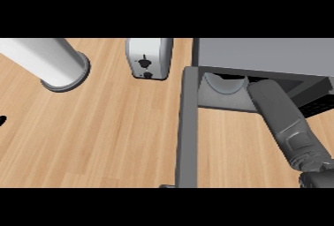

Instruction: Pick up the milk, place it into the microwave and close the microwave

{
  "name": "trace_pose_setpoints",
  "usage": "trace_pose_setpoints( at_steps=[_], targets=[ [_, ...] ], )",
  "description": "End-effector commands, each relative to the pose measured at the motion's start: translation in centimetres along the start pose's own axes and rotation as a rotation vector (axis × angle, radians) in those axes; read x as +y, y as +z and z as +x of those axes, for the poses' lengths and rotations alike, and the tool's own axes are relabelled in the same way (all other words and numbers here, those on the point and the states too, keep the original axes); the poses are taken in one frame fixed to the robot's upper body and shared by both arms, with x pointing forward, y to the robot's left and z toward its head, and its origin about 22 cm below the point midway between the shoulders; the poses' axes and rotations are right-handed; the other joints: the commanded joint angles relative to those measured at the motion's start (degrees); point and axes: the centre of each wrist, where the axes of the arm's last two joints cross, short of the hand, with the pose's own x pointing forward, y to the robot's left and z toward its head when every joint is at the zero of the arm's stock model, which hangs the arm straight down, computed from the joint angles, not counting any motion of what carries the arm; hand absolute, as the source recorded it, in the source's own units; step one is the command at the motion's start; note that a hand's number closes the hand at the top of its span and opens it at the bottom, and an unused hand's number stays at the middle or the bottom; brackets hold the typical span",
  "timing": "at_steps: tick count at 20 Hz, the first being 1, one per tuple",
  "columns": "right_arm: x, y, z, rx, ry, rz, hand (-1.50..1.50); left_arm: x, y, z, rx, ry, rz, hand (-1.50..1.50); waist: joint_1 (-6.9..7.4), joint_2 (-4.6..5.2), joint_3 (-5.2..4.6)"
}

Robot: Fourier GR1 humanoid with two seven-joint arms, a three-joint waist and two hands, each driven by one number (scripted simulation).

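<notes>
Head view: the microwave [261, 50] stands at the far right corner of the wooden surface [98, 145]. Its door [187, 132] is open, swung out toward the near edge and seen edge-on as a grey bar. Inside the cavity, a pale round plate [222, 84] shows on the left side. The right forearm [284, 119] enters from the near right corner and passes into the cavity just beside the plate. The right hand is hidden under the microwave's top, so its state cannot be told. The milk is not visible, and its position cannot be determined. A toaster [150, 55] stands at the far edge, just left of the microwave. A pale cylinder [55, 62] with a flanged base stands near the far left corner. The left hand [2, 120] shows only as a black sliver at the left edge; whether its fingers are apart or together cannot be told.
</notes>
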Motion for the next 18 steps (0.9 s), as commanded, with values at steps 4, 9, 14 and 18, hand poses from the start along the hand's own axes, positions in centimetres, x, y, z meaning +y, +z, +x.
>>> trace_pose_setpoints(
  at_steps=[4, 9, 14, 18],
  targets=[
    [1.0, 1.1, -0.4, 0.018, -0.244, 0.010, -1.50, -2.2, -0.6, -1.0, -0.009, 0.027, -0.065, -1.50, -1.56, -1.07, -0.18],
    [2.0, 2.9, -1.4, 0.055, -0.400, 0.043, -1.50, -2.8, -2.3, -1.3, 0.005, 0.058, -0.094, -1.50, -3.24, -1.73, -0.25],
    [4.4, 7.0, -2.8, 0.095, -0.557, 0.103, -1.50, -5.3, -4.0, -1.6, 0.003, 0.079, -0.129, 1.50, -4.59, -2.26, -0.30],
    [3.6, 8.7, -4.6, 0.097, -0.662, 0.141, -1.50, -7.2, -4.1, -1.5, 0.037, 0.114, -0.183, 1.50, -5.60, -2.82, -0.34]
  ],
)
